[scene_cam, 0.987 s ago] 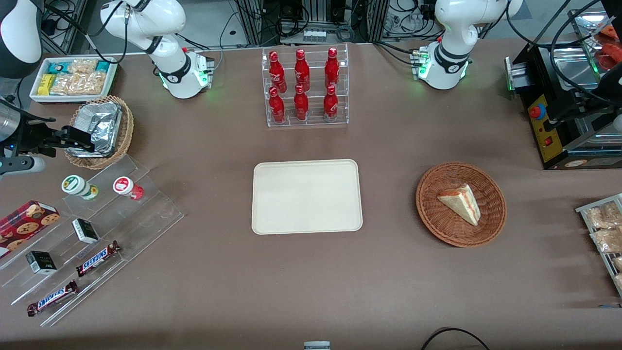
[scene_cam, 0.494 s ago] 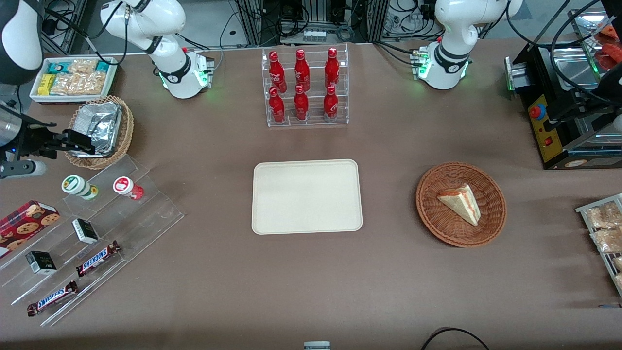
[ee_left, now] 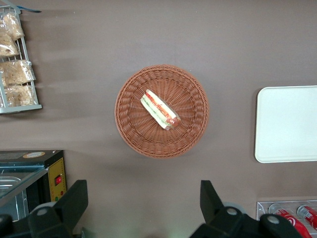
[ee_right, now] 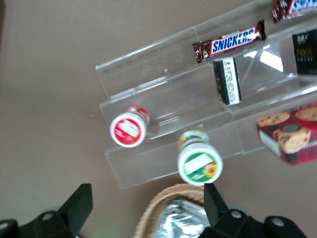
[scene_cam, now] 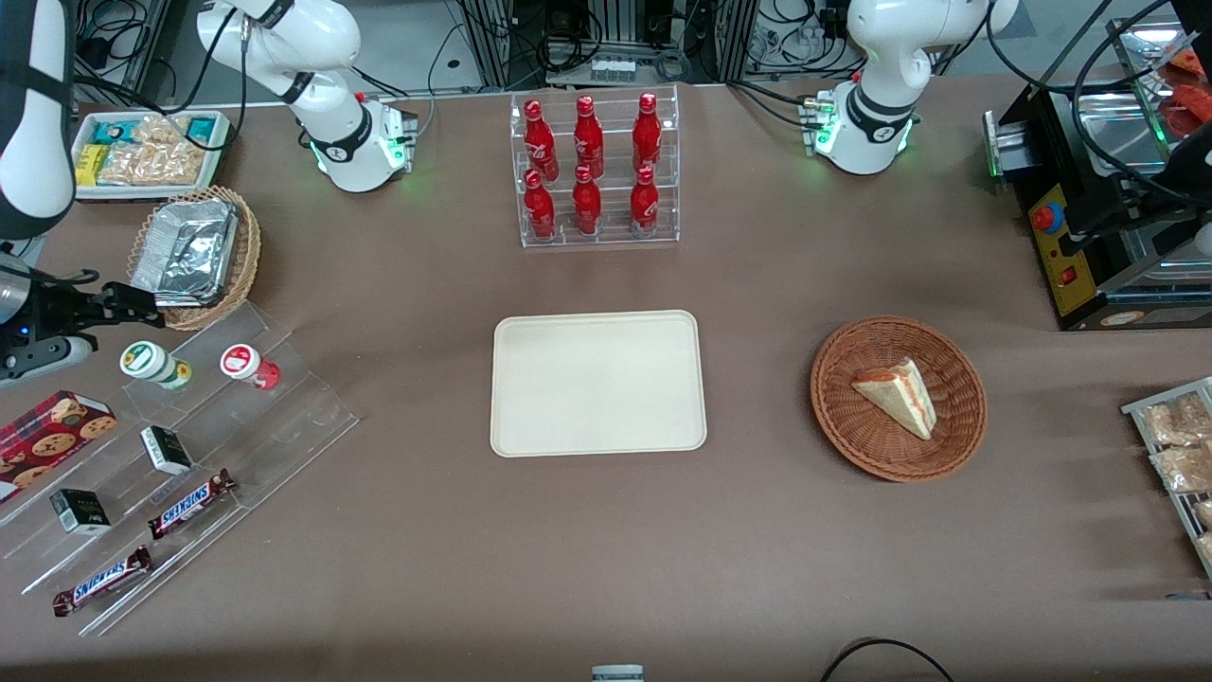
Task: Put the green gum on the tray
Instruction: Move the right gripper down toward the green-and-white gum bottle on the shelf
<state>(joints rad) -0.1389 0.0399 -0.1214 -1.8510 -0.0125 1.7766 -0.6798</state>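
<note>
The green gum (scene_cam: 151, 364) stands on the top step of a clear acrylic stand (scene_cam: 180, 455), beside a like red-lidded bottle (scene_cam: 248, 365). My right gripper (scene_cam: 142, 305) hovers open and empty well above and a little farther from the front camera than the green gum. In the right wrist view the green gum (ee_right: 199, 161) shows its white lid with green label, close to one finger (ee_right: 214, 199) of the gripper (ee_right: 147, 203). The cream tray (scene_cam: 597, 383) lies bare mid-table; it also shows in the left wrist view (ee_left: 287, 124).
A wicker basket with a foil container (scene_cam: 194, 254) sits well below the gripper. The stand also holds Snickers bars (scene_cam: 189, 503) and small dark boxes (scene_cam: 167, 449); a cookie box (scene_cam: 47, 434) lies beside it. A cola bottle rack (scene_cam: 595, 170) and a sandwich basket (scene_cam: 898, 398) stand elsewhere.
My right gripper has moved off the foil basket toward the front camera and the working arm's end, closing in on the green gum. Nothing else moved.
</note>
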